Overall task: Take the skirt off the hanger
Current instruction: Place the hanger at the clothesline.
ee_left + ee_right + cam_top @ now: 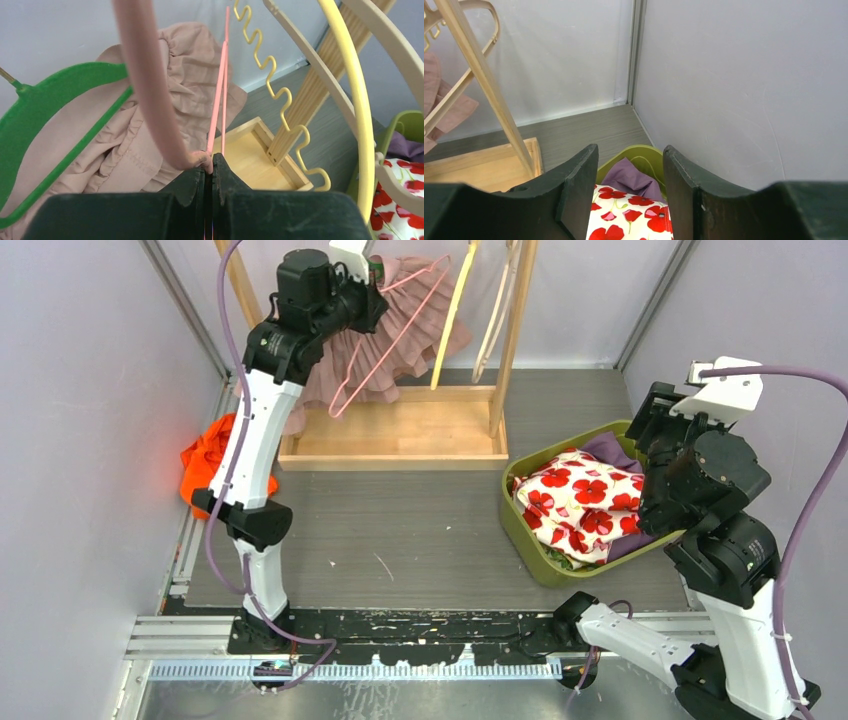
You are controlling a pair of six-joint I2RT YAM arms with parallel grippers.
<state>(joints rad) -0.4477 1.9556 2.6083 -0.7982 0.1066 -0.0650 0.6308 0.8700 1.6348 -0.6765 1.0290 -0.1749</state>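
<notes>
Two grippers are in view above a grey table [400, 530]. The left gripper [210, 162] is raised to the top of a light wooden clothes rack with a tray base [400, 430]. Its jaws are pressed together on a thin pink plastic hanger [385, 355], pinching it at the very fingertips where a thick curved part meets two slim bars.

The dusty pink ruffled skirt [150, 115] hangs on the rack just behind that hanger, bunched against a green plastic hanger [50, 105]. The green hanger carries the skirt. A yellow hanger with a wavy edge [272, 80] and a cream hanger [395, 55] hang close beside them.

The right gripper [630, 150] hovers well apart from the rack, jaws part open and holding nothing. It sits over an olive green bin [525, 530] that holds a white cloth with red flowers [575, 500]. An orange cloth [205, 455] lies at the table's left edge.

Likely risks from here:
- The fingertip hold on so slim a bar may slip if the hanger is pulled hard.
- A pull on the pink hanger could catch the yellow hanger next to it, dragging it along or tipping the rack.
- With only one gripper engaged, the hanger may come away with the skirt caught on it.
- The skirt could also slide off unheld into the wooden tray.
</notes>
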